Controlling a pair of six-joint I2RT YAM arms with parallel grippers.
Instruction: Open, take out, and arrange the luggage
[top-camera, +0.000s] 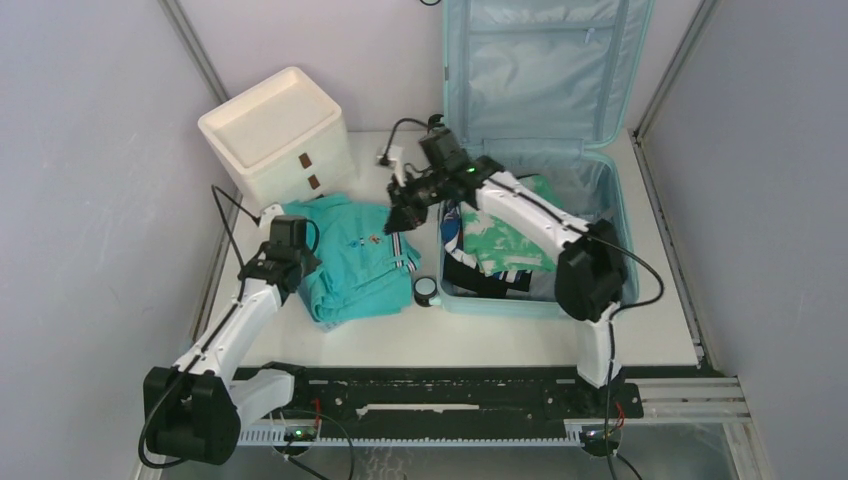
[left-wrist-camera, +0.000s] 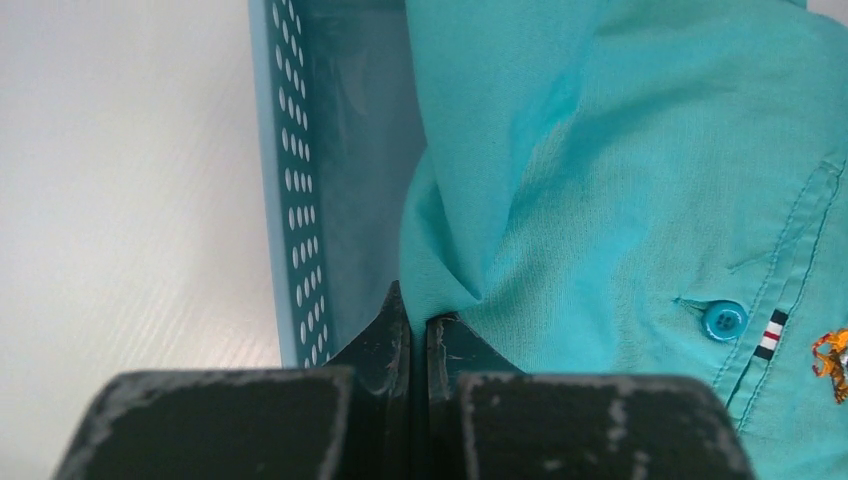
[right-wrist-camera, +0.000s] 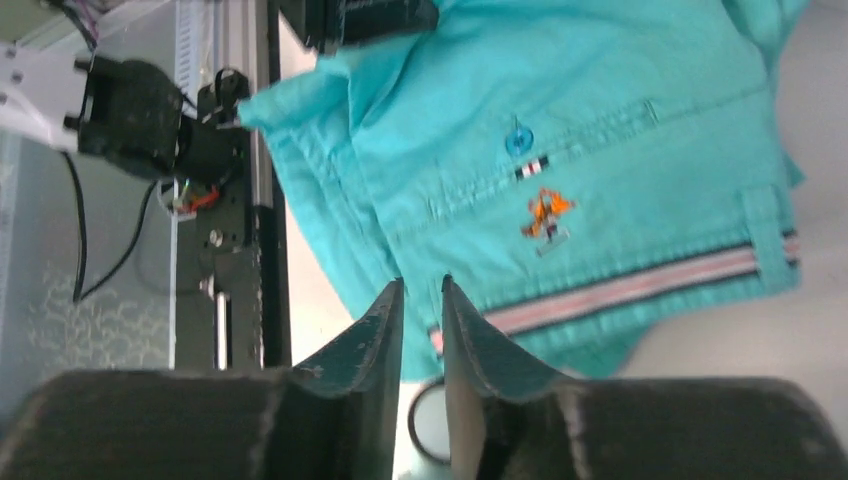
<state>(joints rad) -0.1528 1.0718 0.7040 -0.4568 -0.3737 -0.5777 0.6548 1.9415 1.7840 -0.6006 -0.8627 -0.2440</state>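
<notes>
My left gripper (left-wrist-camera: 418, 320) pinches the garment (top-camera: 355, 262), right gripper (right-wrist-camera: 422, 300) hangs barely parted above it; drawers (top-camera: 275, 135) at 11 o'clock, luggage (top-camera: 622, 215) at 3.

luggage (top-camera: 545, 60) lid: cut off (top edge) | basket (left-wrist-camera: 295, 180): mostly under shorts (left-wrist-camera: 620, 150)

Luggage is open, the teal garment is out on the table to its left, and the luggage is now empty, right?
Not empty: the top external view shows folded clothes in the luggage, a green-and-white piece on top. It is open, and the teal garment lies on the table to its left.
</notes>
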